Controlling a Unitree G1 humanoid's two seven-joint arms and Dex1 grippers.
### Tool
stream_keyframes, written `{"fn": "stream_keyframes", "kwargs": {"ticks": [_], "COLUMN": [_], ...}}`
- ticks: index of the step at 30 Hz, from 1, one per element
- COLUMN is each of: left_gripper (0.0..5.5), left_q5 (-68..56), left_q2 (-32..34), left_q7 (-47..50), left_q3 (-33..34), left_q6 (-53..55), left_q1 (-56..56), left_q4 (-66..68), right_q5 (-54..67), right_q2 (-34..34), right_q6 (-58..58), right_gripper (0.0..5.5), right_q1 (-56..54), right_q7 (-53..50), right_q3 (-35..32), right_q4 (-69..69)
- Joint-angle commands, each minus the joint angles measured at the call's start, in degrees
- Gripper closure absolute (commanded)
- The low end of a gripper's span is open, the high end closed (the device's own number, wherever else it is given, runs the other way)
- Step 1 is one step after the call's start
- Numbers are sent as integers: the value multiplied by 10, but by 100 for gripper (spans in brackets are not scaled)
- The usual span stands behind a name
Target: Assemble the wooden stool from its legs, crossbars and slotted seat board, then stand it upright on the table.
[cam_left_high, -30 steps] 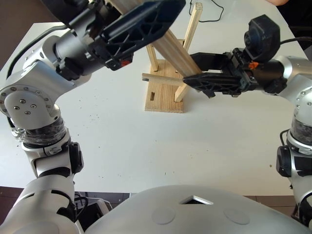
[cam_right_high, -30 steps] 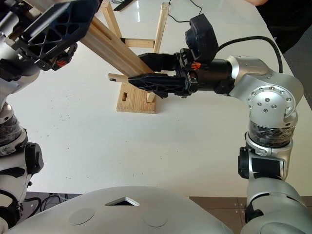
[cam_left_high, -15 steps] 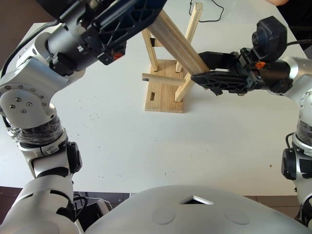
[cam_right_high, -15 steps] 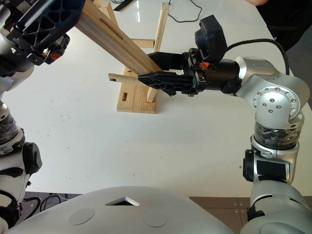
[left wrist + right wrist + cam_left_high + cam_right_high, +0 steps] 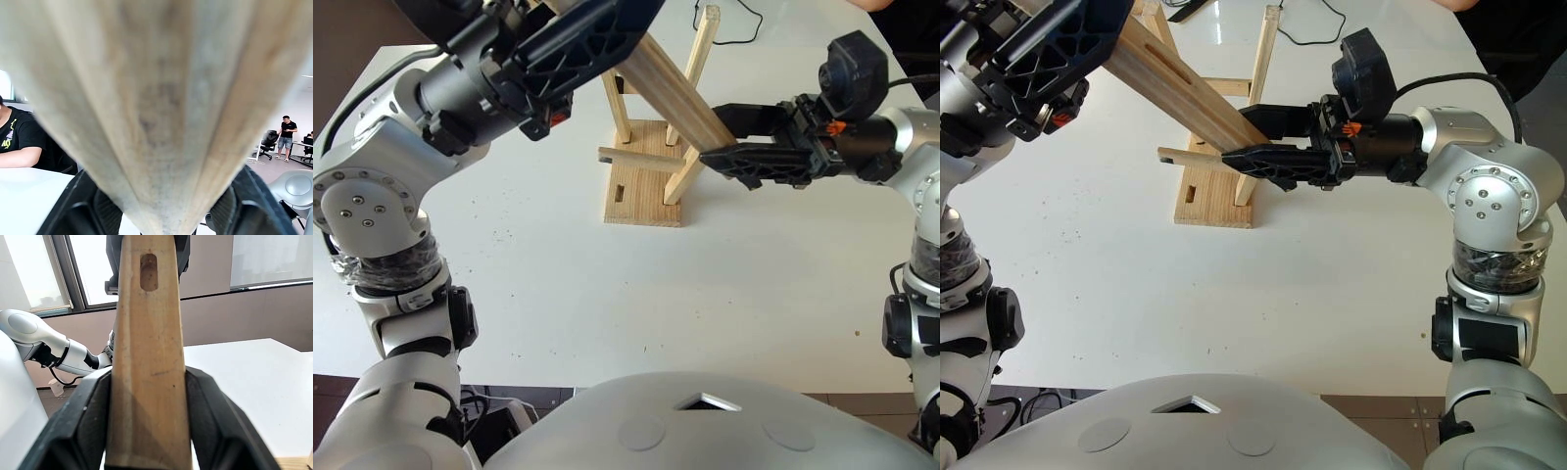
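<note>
Upper end of the slotted leg (image 5: 674, 96) was hidden inside the left jaws and cut off at the top edge of the head views. How far it ran past the black fingers (image 5: 578, 41) could not be made out. In the left wrist view the wood (image 5: 156, 98) was seen too close for any slot to be told, with a dark finger (image 5: 73, 210) at each lower corner. The left jaws were judged clamped on that upper end.

The right jaws were noted pinching the leg's lower end. In the right wrist view one finger (image 5: 85, 431) was pressed to each side face, and an oval slot (image 5: 148, 271) was seen farther up the leg.

The leg was held slanting, high at far left and low at right, clear of the table (image 5: 558, 284). It crossed above the seat board (image 5: 644, 201) and in front of the standing legs.

The seat board was recorded lying flat on the table, towards the far side, between the two arms. Three legs were seen standing from it:
- far-left leg (image 5: 620, 113)
- far-right leg (image 5: 702, 49)
- near-right leg (image 5: 681, 184), its upper part hidden behind the right fingers

A near crossbar (image 5: 641, 158) was seen running left from the near-right leg, its left end free above an open slot (image 5: 620, 192) in the board. A far crossbar (image 5: 1222, 86) was partly covered by the held leg.

A cable (image 5: 744, 27) was noted at the table's far edge, cut off at the top.
</note>
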Motion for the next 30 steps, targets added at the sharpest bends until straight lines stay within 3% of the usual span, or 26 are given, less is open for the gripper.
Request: {"fn": "stream_keyframes", "kwargs": {"ticks": [1, 6, 13, 24, 27, 30], "left_gripper": [346, 346, 346, 346, 346, 346], "left_q5": [0, 12, 42, 291, 370, 447], "left_q2": [1, 3, 15, 138, 142, 123], "left_q7": [-20, -23, -22, -124, -159, -190], "left_q3": [-7, -3, 30, 109, 74, 18], "left_q6": [6, -5, -35, -149, -184, -219], "left_q1": [10, 18, -11, 16, 62, 141], "left_q4": [-12, -12, 18, 198, 233, 250], "right_q5": [7, 11, -5, -72, -104, -199], "right_q2": [0, 22, 36, 86, 95, 91], "right_q6": [7, -2, -39, -147, -167, -224], "right_gripper": [344, 344, 226, 223, 223, 223], "right_q1": [-18, -37, -60, -111, -83, -67], "right_q7": [-12, -41, -73, -235, -252, -231], "right_q3": [-8, -29, -56, -139, -129, -64], "right_q4": [7, 31, 69, 176, 168, 189]}}
